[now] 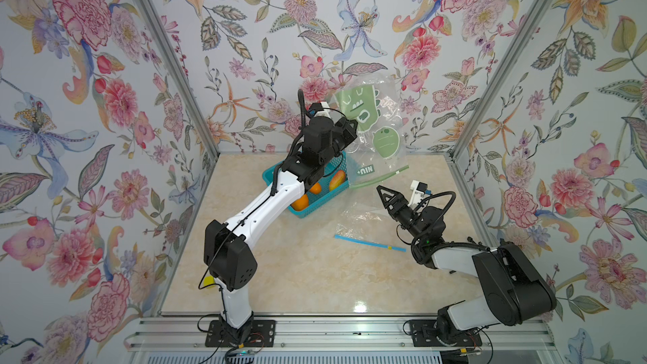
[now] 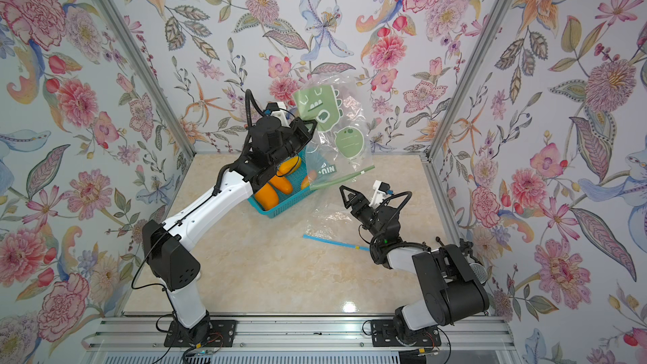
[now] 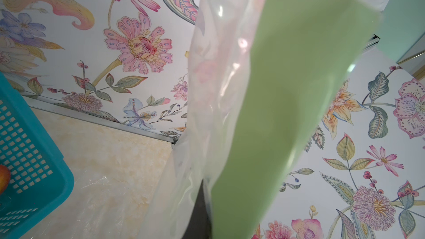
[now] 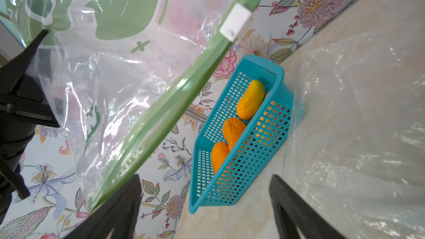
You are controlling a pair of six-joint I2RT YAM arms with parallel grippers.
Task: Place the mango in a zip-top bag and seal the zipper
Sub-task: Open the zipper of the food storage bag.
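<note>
A clear zip-top bag with green cartoon prints hangs in the air over the back of the table, and my left gripper is shut on its edge. In the left wrist view the film and green print fill the middle. Its green zipper with a white slider runs along the low edge. My right gripper stands open and empty just below the zipper's end. Several mangoes lie in a teal basket, one of them reddish.
A second clear bag with a blue zipper lies flat on the marble table, in front of my right gripper. My left forearm crosses over the basket's rim. Flowered walls close in the back and sides.
</note>
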